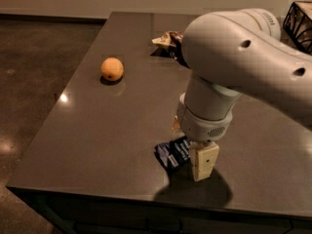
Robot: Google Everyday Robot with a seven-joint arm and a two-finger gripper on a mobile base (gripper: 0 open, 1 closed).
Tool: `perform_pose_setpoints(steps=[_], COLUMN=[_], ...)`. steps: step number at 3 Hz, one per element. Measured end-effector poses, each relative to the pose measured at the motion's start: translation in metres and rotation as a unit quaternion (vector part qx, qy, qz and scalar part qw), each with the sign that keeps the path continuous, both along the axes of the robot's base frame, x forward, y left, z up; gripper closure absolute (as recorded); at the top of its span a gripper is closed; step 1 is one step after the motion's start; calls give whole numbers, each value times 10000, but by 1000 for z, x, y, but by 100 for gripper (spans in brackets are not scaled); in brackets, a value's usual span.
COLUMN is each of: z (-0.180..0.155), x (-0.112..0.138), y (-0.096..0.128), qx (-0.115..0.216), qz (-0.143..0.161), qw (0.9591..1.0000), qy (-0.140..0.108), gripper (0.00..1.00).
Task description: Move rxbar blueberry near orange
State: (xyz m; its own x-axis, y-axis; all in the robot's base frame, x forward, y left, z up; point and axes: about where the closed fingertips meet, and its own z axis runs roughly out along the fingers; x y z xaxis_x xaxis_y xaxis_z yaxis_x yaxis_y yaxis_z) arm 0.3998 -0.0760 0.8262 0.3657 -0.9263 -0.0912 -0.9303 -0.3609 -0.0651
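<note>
The rxbar blueberry [172, 153], a dark-blue wrapper with white print, lies flat on the dark table [97, 130] near its front edge. My gripper [190, 144] points down over the bar's right end. It is open, with the near finger [204, 162] touching the table beside the bar and the far finger [176, 124] just behind it, so the bar lies between them. The orange [112, 69] sits apart at the far left of the table, well away from the bar and the gripper.
A crumpled tan-and-brown chip bag [168, 39] lies at the back of the table, partly behind my arm. A dark wire basket [300, 21] stands at the back right. The table's front edge runs just below the bar, with the floor to the left.
</note>
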Motion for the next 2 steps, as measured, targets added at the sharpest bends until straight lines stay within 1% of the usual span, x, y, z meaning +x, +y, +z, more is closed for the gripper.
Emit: perform_pose_setpoints(steps=[1, 2], z=[8, 9], x=[0, 0], y=[0, 0], qx=[0, -1], qz=[-1, -2], qw=[10000, 10000], qy=[0, 1], gripper=[87, 100])
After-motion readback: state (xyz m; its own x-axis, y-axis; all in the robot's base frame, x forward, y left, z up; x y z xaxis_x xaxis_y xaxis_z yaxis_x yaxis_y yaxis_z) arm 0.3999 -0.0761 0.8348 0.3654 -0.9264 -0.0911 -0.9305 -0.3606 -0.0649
